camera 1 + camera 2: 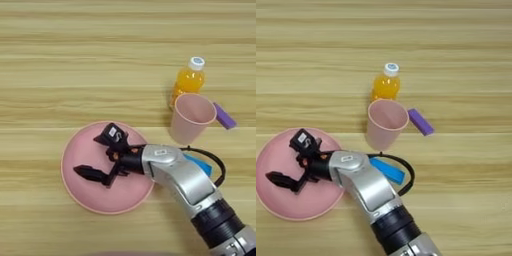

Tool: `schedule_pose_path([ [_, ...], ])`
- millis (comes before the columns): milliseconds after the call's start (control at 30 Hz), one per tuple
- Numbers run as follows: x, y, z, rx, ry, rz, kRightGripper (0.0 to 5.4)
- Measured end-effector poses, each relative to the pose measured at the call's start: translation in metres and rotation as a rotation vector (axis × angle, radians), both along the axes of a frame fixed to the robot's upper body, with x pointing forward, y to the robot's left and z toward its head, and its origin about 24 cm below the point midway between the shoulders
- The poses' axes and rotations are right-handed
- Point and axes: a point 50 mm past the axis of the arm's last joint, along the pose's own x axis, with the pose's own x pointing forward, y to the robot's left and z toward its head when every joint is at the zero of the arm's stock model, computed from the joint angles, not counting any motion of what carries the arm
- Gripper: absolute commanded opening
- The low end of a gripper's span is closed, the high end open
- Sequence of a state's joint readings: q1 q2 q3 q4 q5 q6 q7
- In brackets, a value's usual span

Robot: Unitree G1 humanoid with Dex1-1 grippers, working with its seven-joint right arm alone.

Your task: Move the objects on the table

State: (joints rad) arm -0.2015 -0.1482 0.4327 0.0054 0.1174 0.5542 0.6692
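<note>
The worktop (60, 60) is filling both views, its pale grain running crosswise. On it the pink plate (80, 192) is lying at the near left, and the silver forearm (187, 182) is reaching in from the lower right so that the end effector (92, 152) is hanging over the plate's middle. Its two black fingers are spread wide apart, one toward the plate's far rim and one toward its left side, and they are gripping nothing. Whether the tips are touching the plate I cannot tell.

The pink cup (191, 117) is standing upright just right of the plate's far edge, with the juice bottle (188, 80) close behind it, the two touching or nearly so. The forearm is passing near the cup's base.

The main risk, as I judge it, is the arm sweeping right or lifting carelessly: the elbow could be knocking the light cup over, and the cup could be taking the bottle with it. A flat plate is also offering the fingers little to close on, so they may be sliding across it or pushing it along.

The blue block (387, 170) is showing as a long slab in the right eye view, while the left eye view is showing only a corner past the forearm. The purple stick (420, 121) is lying clear of the cup there, but partly tucked behind the rim in the left eye view.
</note>
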Motion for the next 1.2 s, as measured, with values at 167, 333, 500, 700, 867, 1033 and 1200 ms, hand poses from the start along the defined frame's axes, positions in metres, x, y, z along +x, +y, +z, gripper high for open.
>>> schedule_pose_path([
  [167,0.003,0.003,0.000,-0.007,-0.026,-0.050,5.38],
  [333,0.009,0.004,-0.002,-0.046,-0.072,-0.133,5.38],
  [500,0.018,0.006,-0.003,-0.066,-0.103,-0.206,5.38],
  [700,0.029,0.008,-0.004,-0.073,-0.117,-0.273,5.38],
  [867,0.038,0.008,-0.005,-0.091,-0.136,-0.340,5.38],
  [1033,0.042,0.008,-0.006,-0.091,-0.143,-0.391,5.38],
  [1200,0.047,0.004,-0.007,-0.088,-0.143,-0.470,5.38],
])
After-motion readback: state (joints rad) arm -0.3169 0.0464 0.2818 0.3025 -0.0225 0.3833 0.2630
